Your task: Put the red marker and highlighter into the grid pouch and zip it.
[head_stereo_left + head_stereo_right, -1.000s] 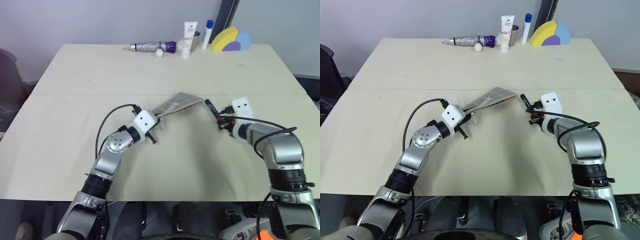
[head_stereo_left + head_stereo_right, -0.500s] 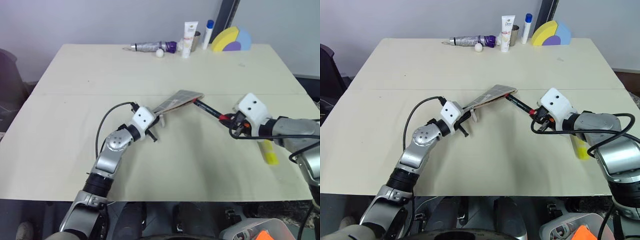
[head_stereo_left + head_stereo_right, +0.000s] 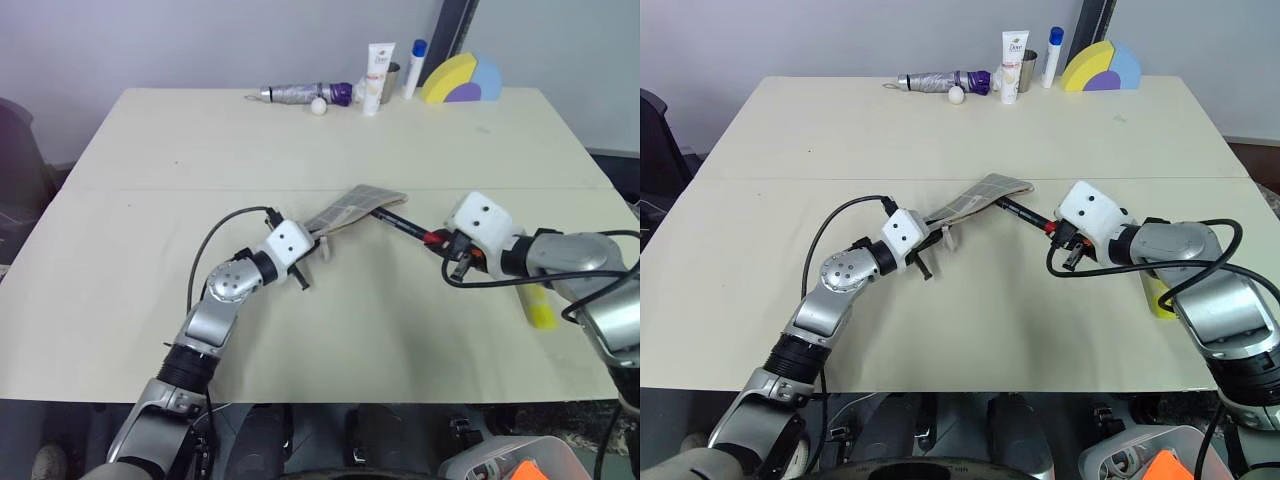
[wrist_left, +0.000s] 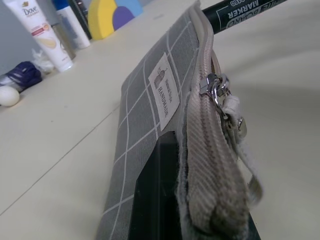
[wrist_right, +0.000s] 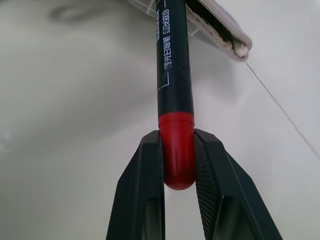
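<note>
The grid pouch (image 3: pixel 352 206) is grey with white lines and a small white label (image 4: pixel 164 91). It hangs tilted above the table's middle. My left gripper (image 3: pixel 304 256) is shut on its near end, beside the zip pull (image 4: pixel 220 95). The red marker (image 3: pixel 402 224) has a black barrel and a red end. My right gripper (image 5: pixel 177 137) is shut on that red end, to the right of the pouch. The barrel points at the pouch's far end (image 5: pixel 220 25); I cannot tell whether its tip is inside. The yellow highlighter (image 3: pixel 540 308) lies on the table beside my right forearm.
Along the far edge stand a folded umbrella (image 3: pixel 300 94), a white ball (image 3: pixel 319 106), a white tube (image 3: pixel 377 78), a metal cup (image 3: pixel 392 75), a white pen with a blue cap (image 3: pixel 414 68) and a yellow, blue and purple shape (image 3: pixel 462 80).
My right gripper rolled and carried the marker left, swinging its black tip onto the pouch's far end. The right forearm swung outward, uncovering the highlighter. The left gripper kept its hold in place.
</note>
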